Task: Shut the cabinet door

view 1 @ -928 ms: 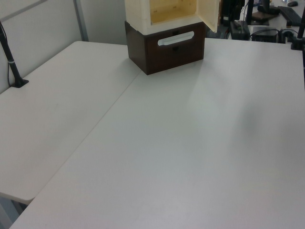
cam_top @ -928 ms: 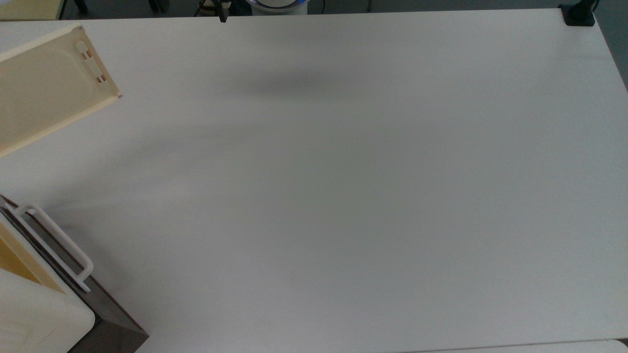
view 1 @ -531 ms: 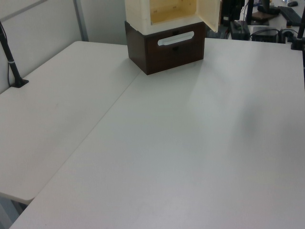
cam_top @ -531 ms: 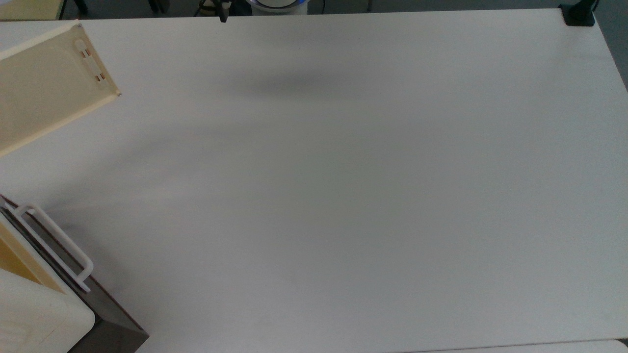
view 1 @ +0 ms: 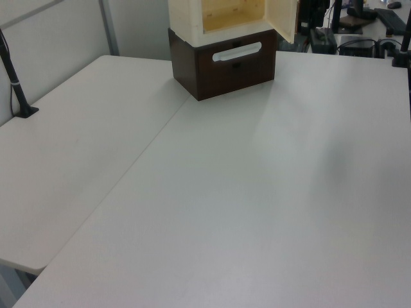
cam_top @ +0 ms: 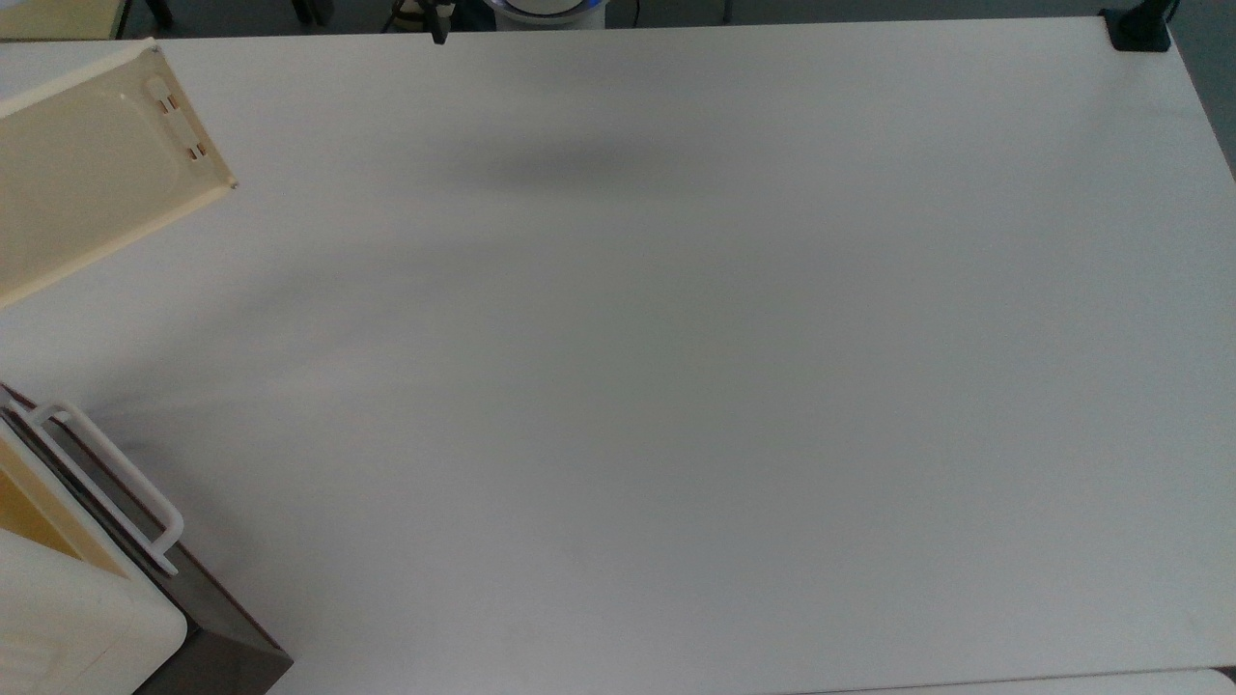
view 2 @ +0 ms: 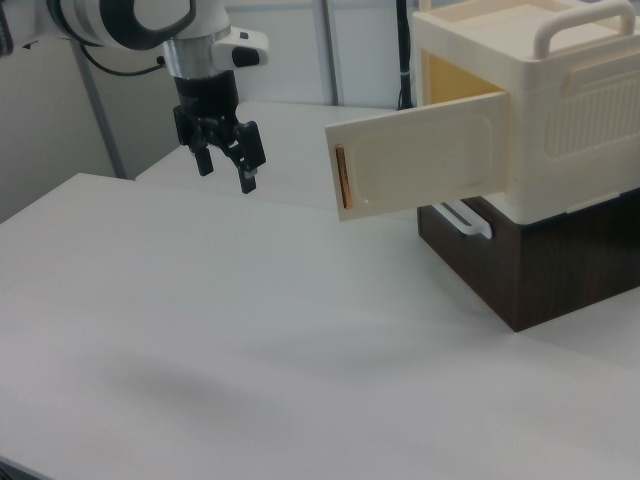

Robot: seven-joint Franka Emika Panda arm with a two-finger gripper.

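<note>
In the top view, the cabinet door [cam_top: 92, 169] juts in from the top view's left edge near the upper corner, its recessed inner face up toward the camera and a small latch tab [cam_top: 179, 121] near its free end. Lower on the top view's left, the cream cabinet [cam_top: 68, 618] sits on a dark brown base [cam_top: 217, 647], with a thin white loop rail [cam_top: 116, 483] along the base's front. The wide white table [cam_top: 676, 386] carries a soft grey shadow near its upper middle. In the left view, the cabinet [view 1: 192, 19] stands at the far end of the table [view 1: 244, 192] with its yellowish inside showing; the door [view 1: 282, 19] is swung out on the left view's right side of the opening, and the white rail [view 1: 236, 51] runs across the brown base [view 1: 218, 70]. A black post [view 1: 16, 83] is clamped at the table's edge on the left view's left. In the right view, the door [view 2: 420, 165] stands wide open from the cabinet [view 2: 560, 110], its outer face showing a short copper bar handle [view 2: 340, 178] near the free edge. The gripper [view 2: 229, 168] hangs above the table [view 2: 250, 350], well to the right view's left of the door and apart from it, its two black fingers [view 2: 250, 165] spread apart with nothing between them.
</note>
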